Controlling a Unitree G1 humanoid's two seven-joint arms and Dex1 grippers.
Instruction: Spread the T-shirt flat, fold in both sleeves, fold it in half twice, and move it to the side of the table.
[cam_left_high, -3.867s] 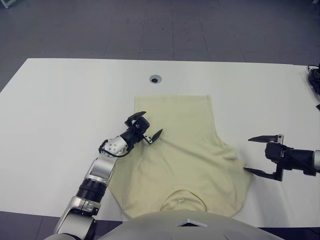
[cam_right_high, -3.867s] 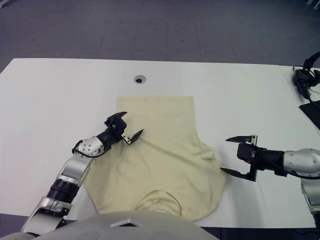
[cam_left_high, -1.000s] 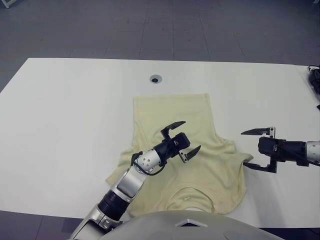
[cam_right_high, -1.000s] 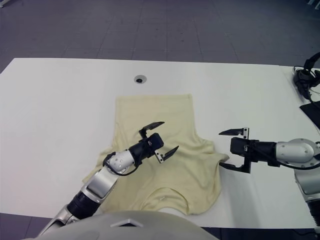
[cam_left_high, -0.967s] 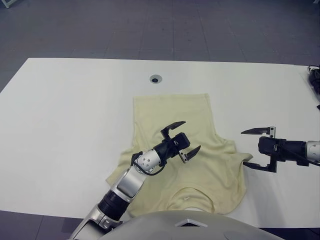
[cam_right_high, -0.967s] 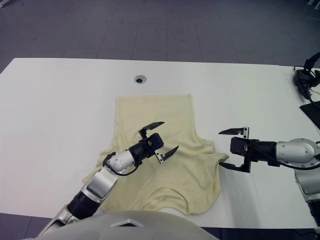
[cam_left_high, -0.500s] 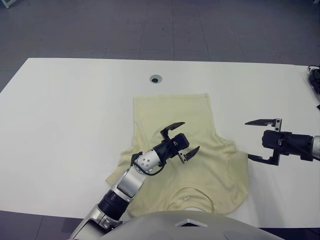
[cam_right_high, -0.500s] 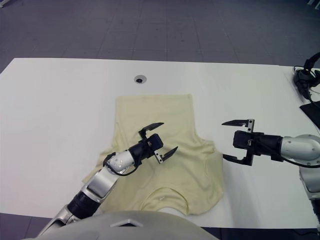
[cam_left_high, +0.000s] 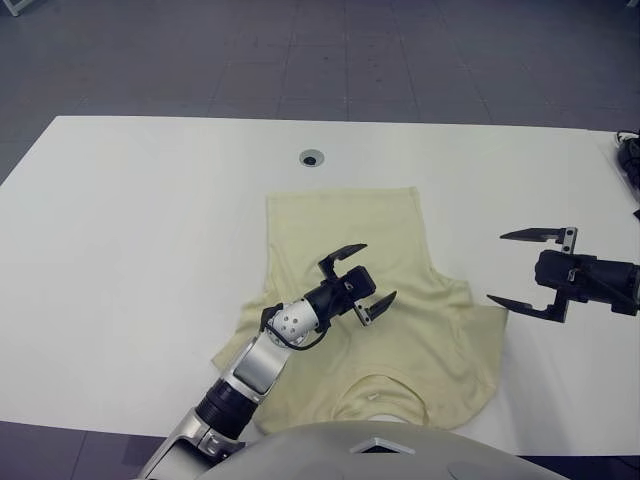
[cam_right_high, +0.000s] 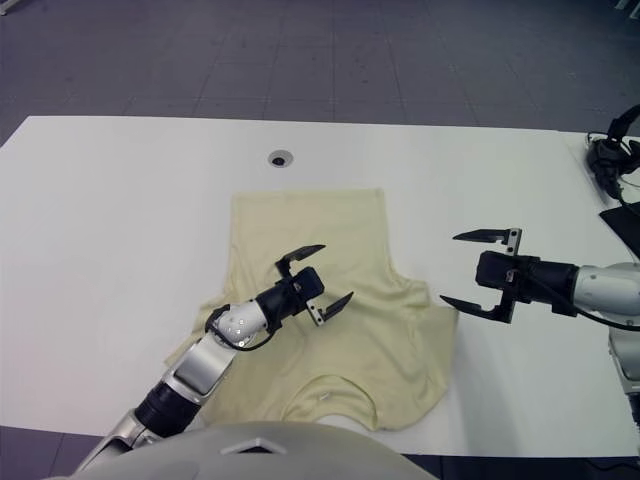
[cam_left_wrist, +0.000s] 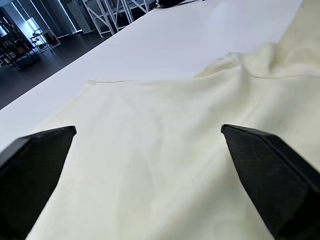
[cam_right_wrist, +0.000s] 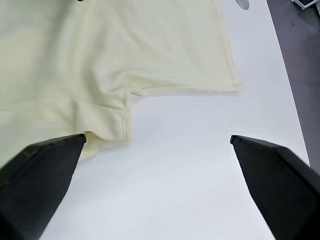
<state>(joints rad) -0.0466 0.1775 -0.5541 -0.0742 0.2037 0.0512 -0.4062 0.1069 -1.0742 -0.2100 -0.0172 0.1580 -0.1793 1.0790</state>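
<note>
Wrinkles are running across the T-shirt (cam_left_high: 425, 320), which is lying on the white table (cam_left_high: 130, 250) in the near middle, its collar toward the robot and its straight hem toward the far side, a little short of the small round hole (cam_left_high: 312, 158) in the tabletop. The shirt is not lying fully flat: its right sleeve is bunching into folds at the right edge, and on the left a flap of cloth is sticking out toward the near corner. The left gripper (cam_left_high: 378, 270) is hanging over the body of the shirt, about on its centre line and between hem and collar, with its two fingers standing wide apart and holding nothing; in the left wrist view the shirt (cam_left_wrist: 175, 165) is spreading beneath the gripper (cam_left_wrist: 148, 129), though whether the fingers are touching the cloth cannot be told. The right gripper (cam_left_high: 497, 268) is sitting over bare table just beside the right sleeve, pointing toward the shirt, its fingers likewise spread apart and gripping nothing. Its lower fingertip is lying right at the sleeve's outer edge, and in the right wrist view one fingertip of this gripper (cam_right_wrist: 157, 136) is lining up with the sleeve's hem while the other is resting over bare table (cam_right_wrist: 200, 175); contact cannot be told. Dark cables (cam_right_high: 610, 155) are lying at the table's far right edge, well apart from the shirt.
</note>
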